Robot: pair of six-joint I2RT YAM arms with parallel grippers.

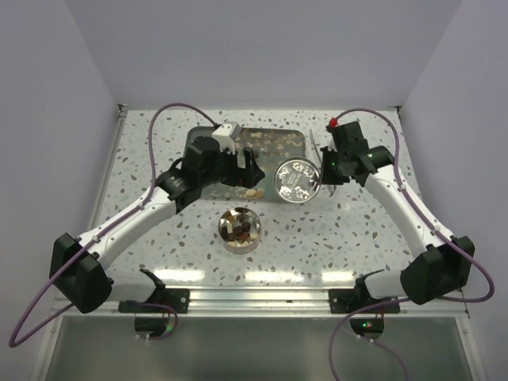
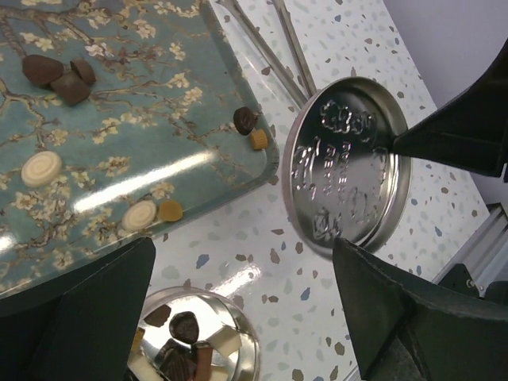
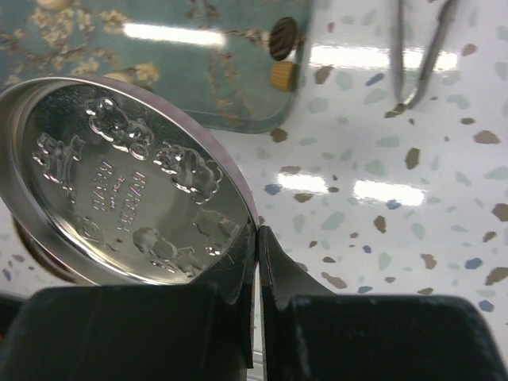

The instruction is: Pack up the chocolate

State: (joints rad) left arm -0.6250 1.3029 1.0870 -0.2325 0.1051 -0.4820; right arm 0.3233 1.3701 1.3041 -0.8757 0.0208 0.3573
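Note:
Small pieces of chocolate (image 2: 59, 71) in dark brown, tan and cream lie scattered on a floral blue tray (image 2: 119, 143). More chocolate fills the round silver tin (image 1: 238, 228) in front of the tray. My left gripper (image 2: 242, 278) hangs open over the tray, holding nothing. My right gripper (image 3: 258, 238) is shut on the rim of the embossed tin lid (image 3: 119, 182), which is tilted beside the tray's right corner (image 1: 297, 181). Two pieces of chocolate (image 3: 282, 38) sit at that corner.
Metal tongs (image 3: 421, 55) lie on the speckled table right of the tray (image 1: 262, 151). The right arm (image 1: 397, 198) reaches in from the right, and the left arm (image 1: 143, 214) crosses from the left. White walls close off the back and sides.

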